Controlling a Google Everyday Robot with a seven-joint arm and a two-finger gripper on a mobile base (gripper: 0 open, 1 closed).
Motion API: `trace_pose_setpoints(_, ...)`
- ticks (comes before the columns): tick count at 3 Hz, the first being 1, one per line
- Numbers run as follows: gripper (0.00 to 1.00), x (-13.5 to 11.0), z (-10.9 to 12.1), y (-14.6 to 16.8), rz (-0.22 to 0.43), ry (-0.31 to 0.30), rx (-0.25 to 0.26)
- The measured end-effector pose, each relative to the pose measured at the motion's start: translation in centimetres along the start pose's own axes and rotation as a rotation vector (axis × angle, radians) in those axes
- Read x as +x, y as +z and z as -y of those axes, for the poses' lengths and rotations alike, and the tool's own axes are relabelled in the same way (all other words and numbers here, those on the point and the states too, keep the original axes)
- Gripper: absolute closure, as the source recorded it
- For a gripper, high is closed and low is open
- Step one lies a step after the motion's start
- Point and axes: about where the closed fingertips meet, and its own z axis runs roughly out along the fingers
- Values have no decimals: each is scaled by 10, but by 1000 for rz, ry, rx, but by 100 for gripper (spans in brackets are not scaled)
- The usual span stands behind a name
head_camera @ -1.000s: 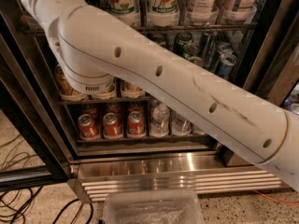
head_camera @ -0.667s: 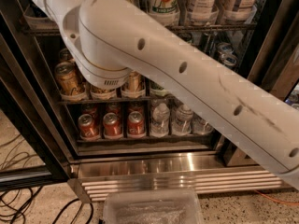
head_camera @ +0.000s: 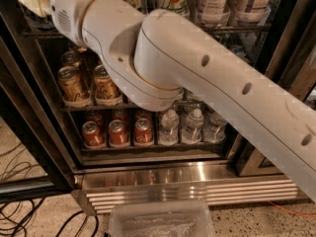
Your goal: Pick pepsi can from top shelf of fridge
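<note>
- Gripper: out of frame past the upper-left corner; its state cannot be told.
- Arm (head_camera: 212,83): runs diagonally from lower right to upper left, elbow bent in front of the fridge (head_camera: 197,174).
- Pepsi can: not visible; the arm hides the racks above the gold cans (head_camera: 71,83).

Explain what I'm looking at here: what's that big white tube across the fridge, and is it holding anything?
The white tube is a robot's jointed arm, seen by the rig's one camera; where that camera sits isn't known. The arm crosses in front of a drinks fridge and leaves the picture at top left, so its gripper, a two-finger hand, is out of view and nothing held can be seen. On the wire racks stand gold cans, red cans and water bottles, with taller drinks above. No Pepsi can shows. A clear plastic tub lies at the bottom edge.
</note>
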Motion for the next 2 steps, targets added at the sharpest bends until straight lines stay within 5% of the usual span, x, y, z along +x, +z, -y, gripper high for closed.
trace_pose_setpoints(2, 100, 20, -23, -36, -52, 46, -116)
